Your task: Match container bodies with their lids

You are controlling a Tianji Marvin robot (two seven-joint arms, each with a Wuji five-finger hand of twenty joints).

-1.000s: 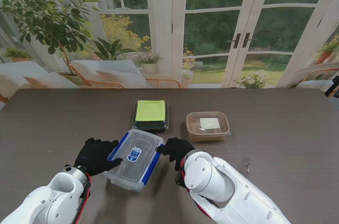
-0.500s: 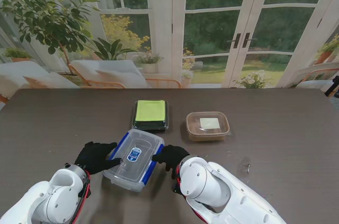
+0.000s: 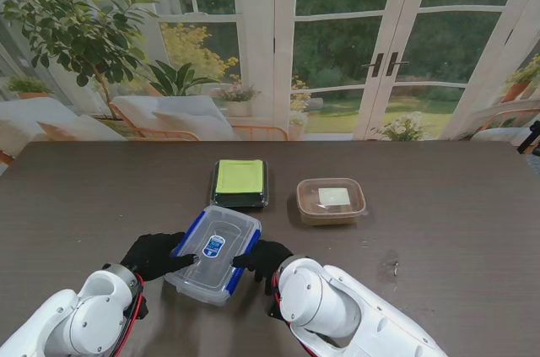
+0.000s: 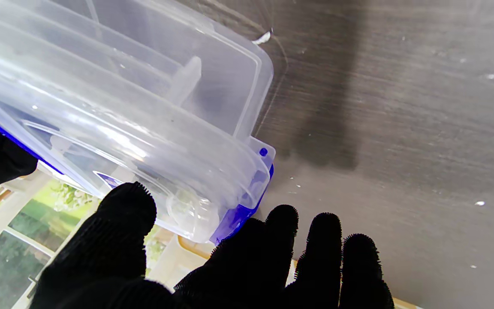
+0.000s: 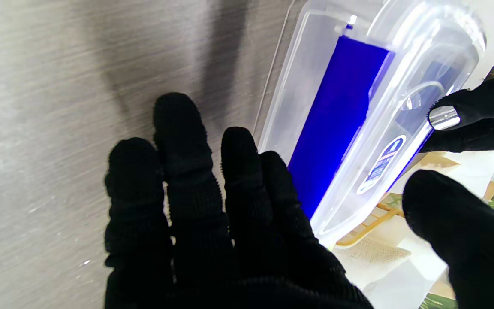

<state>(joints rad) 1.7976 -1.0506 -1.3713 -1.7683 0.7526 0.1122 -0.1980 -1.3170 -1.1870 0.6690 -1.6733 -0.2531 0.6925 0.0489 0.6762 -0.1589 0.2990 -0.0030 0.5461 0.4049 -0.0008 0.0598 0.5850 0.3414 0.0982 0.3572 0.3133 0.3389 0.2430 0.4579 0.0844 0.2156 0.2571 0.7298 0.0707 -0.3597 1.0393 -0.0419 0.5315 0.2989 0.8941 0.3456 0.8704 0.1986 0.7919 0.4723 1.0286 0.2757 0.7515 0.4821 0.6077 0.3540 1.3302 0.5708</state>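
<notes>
A clear container (image 3: 214, 254) with a clear lid and blue side clips sits on the table near me. My left hand (image 3: 155, 254) is against its left side, with the thumb (image 4: 114, 223) over the lid's edge and the other fingers (image 4: 324, 240) spread by the blue clip (image 4: 240, 214). Against the right side is my right hand (image 3: 263, 257); its fingers (image 5: 178, 141) lie spread beside the long blue clip (image 5: 332, 116), and its thumb (image 5: 444, 206) hovers over the lid. Neither hand closes around the box. Farther from me stand a green-lidded black container (image 3: 240, 181) and a lidded brown container (image 3: 331, 200).
The dark wooden table (image 3: 456, 222) runs wide to both sides. Windows and glass doors stand behind its far edge. Small pale marks dot the tabletop to my right (image 3: 390, 266).
My right hand has drawn nearer to me and leftward until it meets the clear container's right side. The left hand has stayed in nearly the same place. The container has stayed put.
</notes>
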